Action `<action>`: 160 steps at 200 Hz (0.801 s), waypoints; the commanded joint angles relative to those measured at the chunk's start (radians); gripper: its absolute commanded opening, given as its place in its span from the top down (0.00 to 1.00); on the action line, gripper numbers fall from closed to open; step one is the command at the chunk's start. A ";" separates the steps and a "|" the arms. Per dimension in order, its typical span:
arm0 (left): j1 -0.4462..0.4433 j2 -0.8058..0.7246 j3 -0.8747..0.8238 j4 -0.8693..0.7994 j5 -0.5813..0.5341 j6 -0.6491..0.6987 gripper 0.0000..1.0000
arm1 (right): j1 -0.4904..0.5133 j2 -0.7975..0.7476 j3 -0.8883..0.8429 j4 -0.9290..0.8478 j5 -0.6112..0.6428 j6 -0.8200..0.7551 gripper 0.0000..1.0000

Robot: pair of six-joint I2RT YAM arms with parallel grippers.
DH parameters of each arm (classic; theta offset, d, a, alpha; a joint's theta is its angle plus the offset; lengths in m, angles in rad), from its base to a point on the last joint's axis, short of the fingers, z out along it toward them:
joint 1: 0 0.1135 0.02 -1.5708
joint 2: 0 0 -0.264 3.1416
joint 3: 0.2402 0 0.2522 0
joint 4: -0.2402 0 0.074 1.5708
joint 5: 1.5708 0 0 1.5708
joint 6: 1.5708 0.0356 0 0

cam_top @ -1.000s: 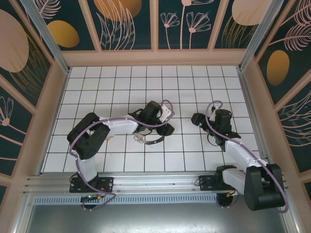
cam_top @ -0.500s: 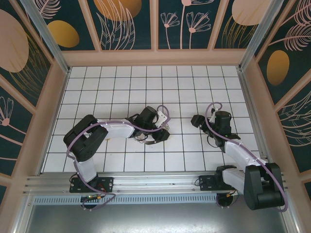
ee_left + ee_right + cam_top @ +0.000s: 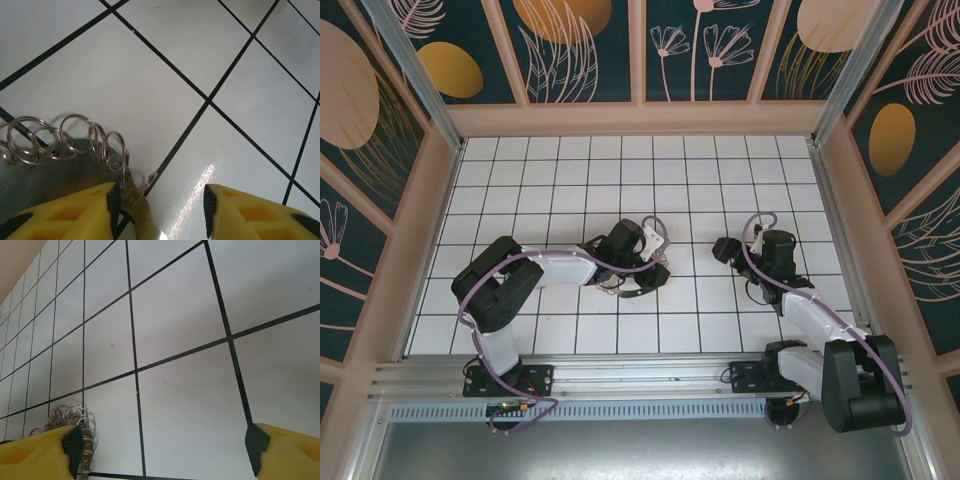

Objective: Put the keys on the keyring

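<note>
Keyring (image 3: 65, 150) lies flat on the white tiles (image 3: 570, 190), near centre, under the left gripper (image 3: 161, 197). Its fingers stand apart, one at the ring's edge, nothing pinched. Right gripper (image 3: 165, 442) is spread wide, near, to the right. Ring likely light, stiff and thin, and it may skate on glossy tile; the fringe loops may snag. Best taken across the band. Patterned walls (image 3: 580, 40) on three sides.

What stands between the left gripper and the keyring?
Nothing visible does. The keyring lies on the tiled floor right beside the open left gripper, its nearest small rings already at the gripper's edge.
</note>
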 commanded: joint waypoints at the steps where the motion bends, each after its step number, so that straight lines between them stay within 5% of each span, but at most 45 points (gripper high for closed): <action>1: 0.000 0.027 0.035 0.023 -0.001 0.001 0.51 | -0.008 0.009 -0.018 0.029 -0.016 0.006 0.14; 160: -0.001 0.066 0.028 0.026 0.003 0.017 0.56 | -0.007 0.037 -0.018 0.046 -0.016 0.009 0.14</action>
